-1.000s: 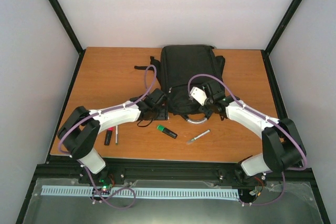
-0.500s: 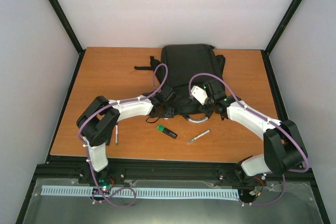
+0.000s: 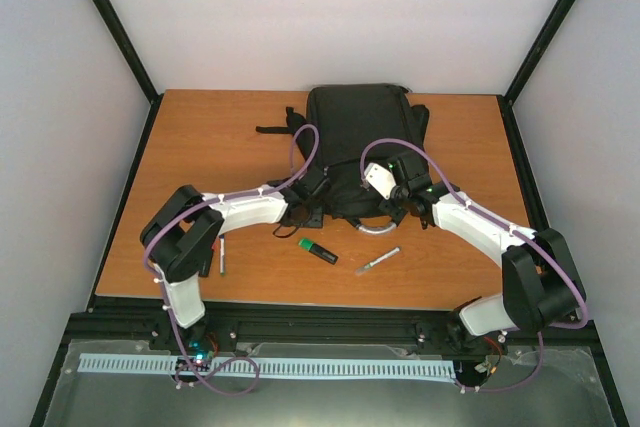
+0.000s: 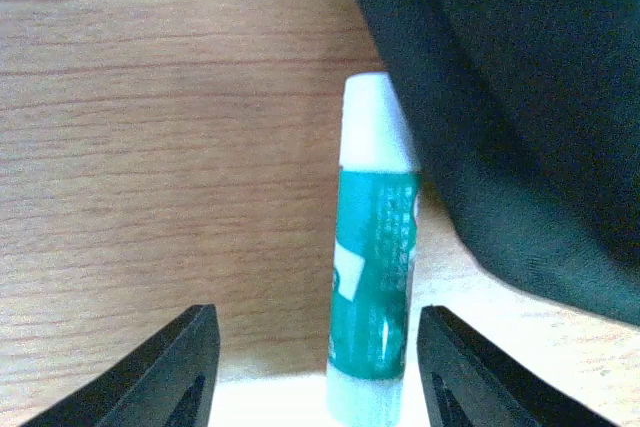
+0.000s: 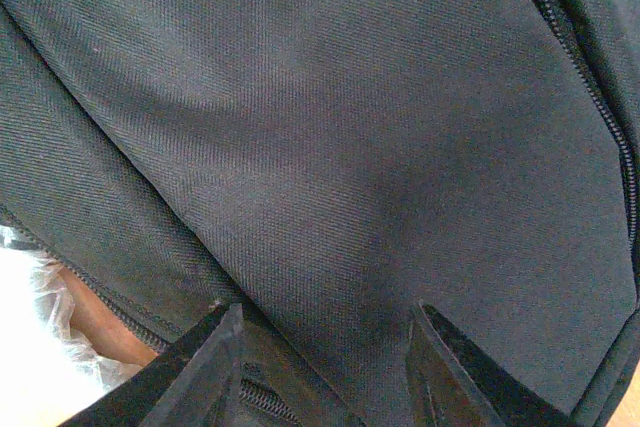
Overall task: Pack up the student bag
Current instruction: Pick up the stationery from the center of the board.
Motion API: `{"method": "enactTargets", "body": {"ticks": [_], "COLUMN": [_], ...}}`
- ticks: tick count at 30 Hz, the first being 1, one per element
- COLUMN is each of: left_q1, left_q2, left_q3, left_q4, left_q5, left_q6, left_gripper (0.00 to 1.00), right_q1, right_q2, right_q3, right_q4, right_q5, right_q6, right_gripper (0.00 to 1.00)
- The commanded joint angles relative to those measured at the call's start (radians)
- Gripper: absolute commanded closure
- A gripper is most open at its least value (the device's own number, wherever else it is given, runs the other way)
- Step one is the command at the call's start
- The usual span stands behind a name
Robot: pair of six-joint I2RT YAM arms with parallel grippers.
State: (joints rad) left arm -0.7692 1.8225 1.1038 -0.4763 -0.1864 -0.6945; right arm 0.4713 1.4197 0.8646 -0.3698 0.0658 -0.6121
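**Robot arms at the mouth of a backpack.** Two arms work at the near edge of the student bag (image 3: 358, 137), which lies flat on the bench (image 3: 200, 147) just ahead of both tools.

The left tool (image 4: 317, 315) stands spread. A teal-and-white glue stick (image 4: 372, 277) lies between its jaws with a gap on either side, and the stick's white cap meets the bag's hem ahead and to the right. The right tool (image 5: 328, 309) is set against the black cloth with its jaws apart; whether a fold is caught between them cannot be told.

The bag looks soft and limp, probably light while unfilled, and apt to sag or fall shut. A firm hold would likely be best taken at the stitched edge beside the zip (image 5: 575, 57), not on the slack panel.

Behind the tools lie a green highlighter (image 3: 318, 251) and a pen (image 3: 378, 261). No camera shows the bag's opening, and the left arm covers its near left corner.
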Motion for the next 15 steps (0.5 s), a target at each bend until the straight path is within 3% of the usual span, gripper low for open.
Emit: {"method": "enactTargets", "body": {"ticks": [1, 6, 15], "left_q1": [0.006, 0.007, 0.014], "left_q2": [-0.063, -0.050, 0.070], "left_q3": [-0.025, -0.018, 0.125], "left_q4": [-0.034, -0.039, -0.091], "left_q5": [-0.036, -0.026, 0.016], "left_q6": [0.045, 0.067, 0.114], "left_gripper": [0.46, 0.49, 0.72], "right_q1": [-0.007, -0.008, -0.013], "right_q2": [-0.009, -0.006, -0.008], "right_q3": [-0.001, -0.001, -0.001], "right_q4": [0.002, 0.002, -0.001], "right_q5": [-0.014, -0.015, -0.018], "right_q6": [0.012, 0.011, 0.014], "right_gripper": [0.55, 0.55, 0.55]}}
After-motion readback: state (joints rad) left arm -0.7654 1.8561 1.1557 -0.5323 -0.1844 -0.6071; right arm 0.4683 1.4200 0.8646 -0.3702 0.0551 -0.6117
